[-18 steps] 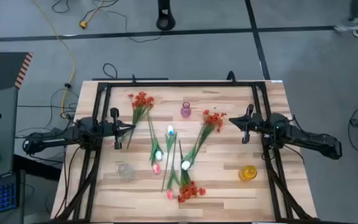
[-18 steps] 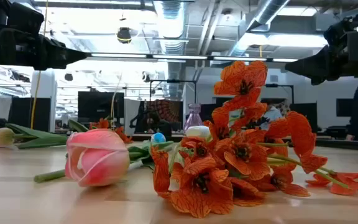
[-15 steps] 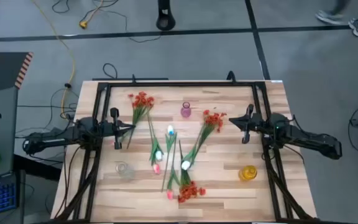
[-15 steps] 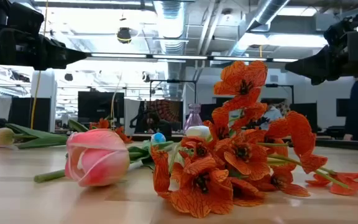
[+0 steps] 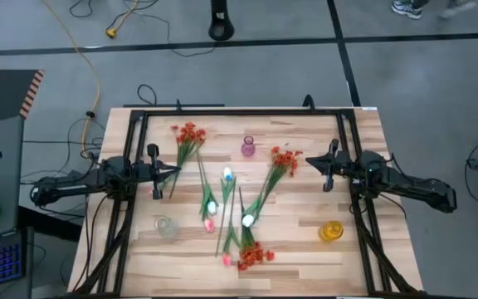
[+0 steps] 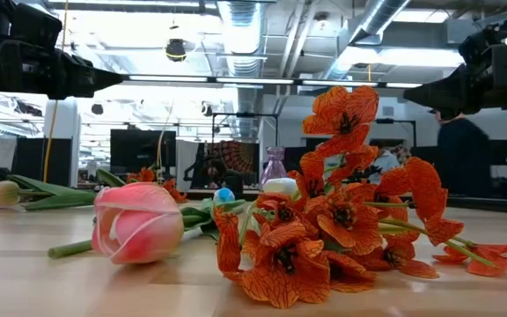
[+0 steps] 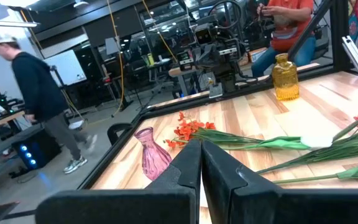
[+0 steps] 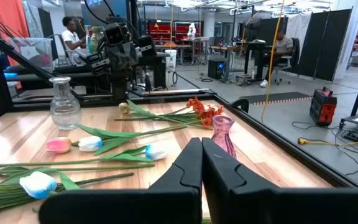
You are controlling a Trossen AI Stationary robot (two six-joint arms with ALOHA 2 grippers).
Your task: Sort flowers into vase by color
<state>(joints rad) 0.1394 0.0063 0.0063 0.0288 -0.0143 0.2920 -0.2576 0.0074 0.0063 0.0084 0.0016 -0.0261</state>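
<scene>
I see left gripper (image 5: pixel 175 171) clenched, empty, at desk's (image 5: pixel 305 249) left edge | right gripper (image 5: pixel 309 163) clenched, empty, at right edge | flowers (image 5: pixel 226 199) lying mid-desk, none in vases

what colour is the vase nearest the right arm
Amber yellow: the small yellow glass vase shows clearest in the left wrist view.

Wooden table (image 5: pixel 305 241): flowers (image 5: pixel 247 218), three vases (image 5: pixel 248 148).
</scene>
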